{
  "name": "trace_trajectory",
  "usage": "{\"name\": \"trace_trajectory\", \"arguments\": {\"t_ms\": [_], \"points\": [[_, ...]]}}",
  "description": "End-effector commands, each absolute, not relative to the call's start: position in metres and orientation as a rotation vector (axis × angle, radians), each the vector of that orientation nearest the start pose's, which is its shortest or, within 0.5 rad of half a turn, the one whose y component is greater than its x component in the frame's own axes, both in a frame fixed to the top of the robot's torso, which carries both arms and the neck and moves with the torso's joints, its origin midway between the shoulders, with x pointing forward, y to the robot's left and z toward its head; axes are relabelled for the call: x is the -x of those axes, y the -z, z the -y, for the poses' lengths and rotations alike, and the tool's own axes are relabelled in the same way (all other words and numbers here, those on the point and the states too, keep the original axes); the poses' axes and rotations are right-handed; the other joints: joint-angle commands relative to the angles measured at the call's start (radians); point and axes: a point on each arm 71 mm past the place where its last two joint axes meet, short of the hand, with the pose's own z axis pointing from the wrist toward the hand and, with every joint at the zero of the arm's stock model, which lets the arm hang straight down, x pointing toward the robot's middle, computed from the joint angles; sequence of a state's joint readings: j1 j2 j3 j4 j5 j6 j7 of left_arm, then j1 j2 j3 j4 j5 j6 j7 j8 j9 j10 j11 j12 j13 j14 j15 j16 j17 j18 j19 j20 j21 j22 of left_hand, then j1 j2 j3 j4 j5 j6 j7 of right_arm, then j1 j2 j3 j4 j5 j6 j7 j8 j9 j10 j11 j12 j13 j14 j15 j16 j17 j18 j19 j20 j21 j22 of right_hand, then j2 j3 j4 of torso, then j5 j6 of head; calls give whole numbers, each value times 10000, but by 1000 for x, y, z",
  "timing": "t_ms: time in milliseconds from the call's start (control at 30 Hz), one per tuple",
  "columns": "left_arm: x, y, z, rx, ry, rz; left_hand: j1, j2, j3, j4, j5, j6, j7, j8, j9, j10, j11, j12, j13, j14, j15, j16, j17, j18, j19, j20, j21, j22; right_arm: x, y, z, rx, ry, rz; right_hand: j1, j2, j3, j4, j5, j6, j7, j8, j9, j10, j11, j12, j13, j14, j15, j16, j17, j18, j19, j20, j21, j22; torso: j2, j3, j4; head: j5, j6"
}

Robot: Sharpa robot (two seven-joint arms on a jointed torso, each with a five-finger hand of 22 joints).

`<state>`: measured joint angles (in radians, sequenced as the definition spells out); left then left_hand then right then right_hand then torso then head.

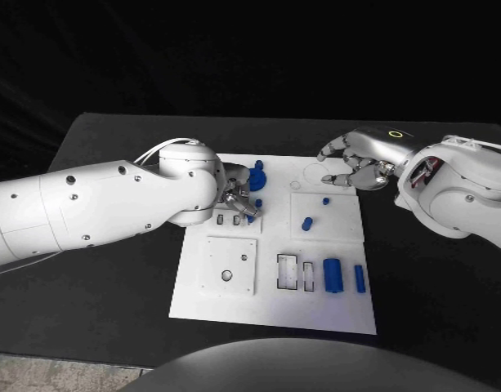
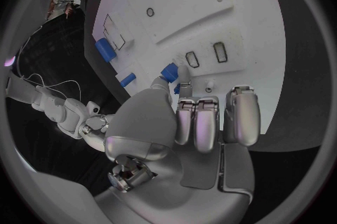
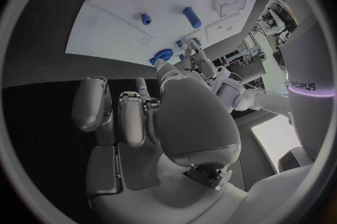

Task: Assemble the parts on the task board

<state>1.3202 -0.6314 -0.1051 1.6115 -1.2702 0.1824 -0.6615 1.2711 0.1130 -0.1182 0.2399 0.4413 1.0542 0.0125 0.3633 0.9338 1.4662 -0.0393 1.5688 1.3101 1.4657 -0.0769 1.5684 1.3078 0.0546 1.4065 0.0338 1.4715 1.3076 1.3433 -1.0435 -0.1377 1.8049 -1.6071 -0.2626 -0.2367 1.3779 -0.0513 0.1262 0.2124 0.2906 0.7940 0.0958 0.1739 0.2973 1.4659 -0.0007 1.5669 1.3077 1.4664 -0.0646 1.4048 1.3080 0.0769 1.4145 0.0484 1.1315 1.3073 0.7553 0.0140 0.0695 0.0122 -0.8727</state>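
The white task board [image 1: 321, 314] lies in the middle of the black table. My left hand [image 1: 236, 200] hovers low over its far left part, beside two small slots [image 1: 229, 219]. Its thumb and a finger pinch a small blue part [image 2: 168, 71] right at the board's surface. A round blue part [image 1: 256, 175] stands just beyond that hand. My right hand [image 1: 362, 163] hangs over the board's far right corner, fingers apart and holding nothing. Two small blue pegs [image 1: 308, 222] [image 1: 325, 200] stand mid-board. A blue cylinder [image 1: 333, 275] and a slim blue bar [image 1: 359, 278] lie near the front right.
A square plate with holes [image 1: 229, 265] and two rectangular slots [image 1: 288, 272] take up the board's near half. A circular recess [image 3: 115, 42] lies under the right hand. Bare black table [image 1: 439, 302] runs along both sides of the board.
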Motion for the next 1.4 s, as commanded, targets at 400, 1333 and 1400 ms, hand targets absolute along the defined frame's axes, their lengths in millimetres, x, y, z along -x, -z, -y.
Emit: {"name": "trace_trajectory", "arguments": {"t_ms": [400, 1333, 1400], "points": [[-460, 184, -100, -2227, 3512, -22194, 265, -65, 269, -68, 113, 79, -22, -134, 59, 1045, -75, 20, 2607, 1051, -72, 24, 2629, -73, 73, -28, -34, 1083, -439, 141, 218, 3189, -4887, -16597, 116, 32, 1, -87, 86, 103, 22, -33, -23, 1049, 14, 39, 2631, 545, 1, -66, 449, 131, -77, -26, -91, 1164, 6, -7, -6, 43, 1], [-461, 185, -120, -2278, 2928, -22320, 238, -160, 489, 39, 69, -9, 39, -338, 75, 1045, -35, 20, 2607, 1051, -49, 24, 2629, -34, -71, -22, -153, 955, -439, 143, 220, 3162, -4723, -16840, 127, 24, 8, -105, 113, 106, 24, -36, -32, 1049, 17, 39, 2631, 511, 4, -177, 312, 159, -128, -24, -235, 1121, -2, -4, -1, 83, 1], [-460, 185, -121, -2283, 2906, -22403, 242, -161, 499, 40, 66, -3, 37, -339, 78, 1045, -35, 20, 2607, 1051, -48, 24, 2629, -35, -68, -22, -151, 959, -439, 144, 220, 3156, -4708, -16867, 127, 24, 8, -105, 113, 106, 24, -36, -32, 1049, 17, 39, 2631, 511, 4, -177, 312, 159, -128, -24, -235, 1121, -1, -7, -9, 91, 1]]}}
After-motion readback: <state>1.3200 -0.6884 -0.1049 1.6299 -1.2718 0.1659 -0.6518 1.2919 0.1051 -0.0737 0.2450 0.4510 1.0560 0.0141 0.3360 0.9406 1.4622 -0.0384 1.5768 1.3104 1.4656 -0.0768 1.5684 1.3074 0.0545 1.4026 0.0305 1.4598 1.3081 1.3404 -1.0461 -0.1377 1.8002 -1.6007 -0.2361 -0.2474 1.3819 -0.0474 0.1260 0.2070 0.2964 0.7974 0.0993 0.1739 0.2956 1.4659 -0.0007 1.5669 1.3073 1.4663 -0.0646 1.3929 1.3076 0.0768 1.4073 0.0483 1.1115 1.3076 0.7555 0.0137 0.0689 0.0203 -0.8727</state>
